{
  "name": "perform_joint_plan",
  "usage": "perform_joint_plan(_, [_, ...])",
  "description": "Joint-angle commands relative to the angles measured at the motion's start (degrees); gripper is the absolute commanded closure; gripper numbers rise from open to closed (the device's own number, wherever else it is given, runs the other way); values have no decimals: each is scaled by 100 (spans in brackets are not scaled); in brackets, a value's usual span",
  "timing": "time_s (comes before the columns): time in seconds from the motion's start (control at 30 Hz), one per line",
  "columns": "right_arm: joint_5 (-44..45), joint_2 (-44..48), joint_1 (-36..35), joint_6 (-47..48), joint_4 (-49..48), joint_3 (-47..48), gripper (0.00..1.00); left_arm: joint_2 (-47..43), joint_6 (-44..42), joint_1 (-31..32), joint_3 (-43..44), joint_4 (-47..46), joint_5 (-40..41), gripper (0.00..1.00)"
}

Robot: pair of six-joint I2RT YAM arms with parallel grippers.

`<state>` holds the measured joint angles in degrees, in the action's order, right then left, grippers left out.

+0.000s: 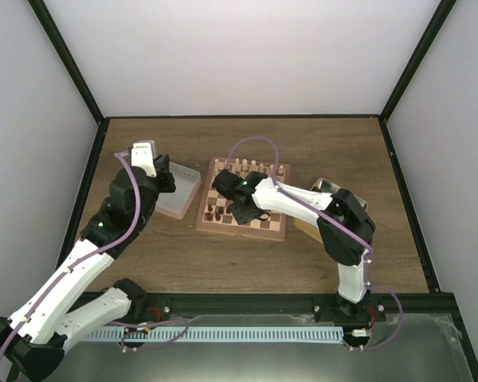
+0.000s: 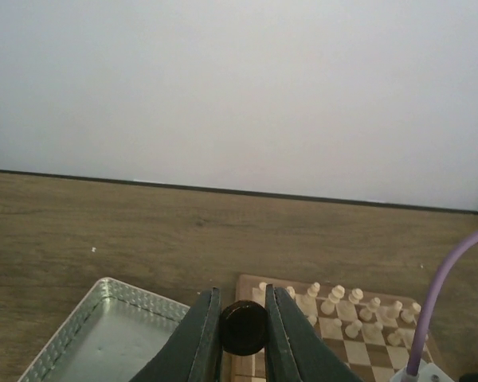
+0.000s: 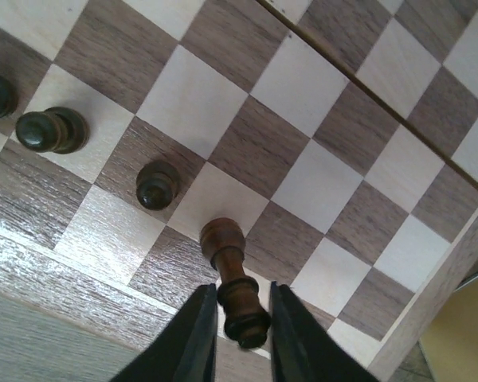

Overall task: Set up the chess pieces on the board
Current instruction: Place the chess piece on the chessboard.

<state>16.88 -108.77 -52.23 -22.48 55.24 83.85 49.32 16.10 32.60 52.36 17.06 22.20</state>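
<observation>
— Looking at the right fingers [image 3: 197, 342] first: what sits between them?
— A brown piece [image 3: 237, 290]. Its head is between the two tips. Its foot rests on the board [image 3: 334, 183] just beyond them, close to the rim.
— Are they clenched on it?
— No. Both fingers flank the head closely, but they stand just off it.
— What else is near those tips?
— A dark pawn [image 3: 158, 185] stands a little beyond the tips and to their left. Two more dark pieces [image 3: 52, 130] are farther left, each on its own square.
— And the left fingers [image 2: 197, 346]?
— They are clenched on a dark round piece [image 2: 243, 328], which is gripped right at the tips and held up above the surface [image 2: 103, 231].
— Where is the board from there?
— Below and beyond the tips, reaching off to their right. Pale pieces [image 2: 334, 298] stand on it in rows. A tin [image 2: 80, 314] lies to the left of the fingers, just beside the board.
</observation>
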Motion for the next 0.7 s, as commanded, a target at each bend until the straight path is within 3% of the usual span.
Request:
perform_joint_plan(0.0, [96,-149,-24,-69,134,379,75,-127,-65,-26,-91,-174,309,96])
perform_joint_plan(0.17, [236,49,-24,-227,90,429,52,-143,-20,-34,-108,-142,341,96])
perform_joint_plan(0.5, [77,603,177,-940,-719,-206,52,-127,-2,-34,-148,-166,265,96])
perform_joint_plan(0.67, [-109,674,321,-1235,-1098,-577,57,-92,-1,-44,-154,-182,212,96])
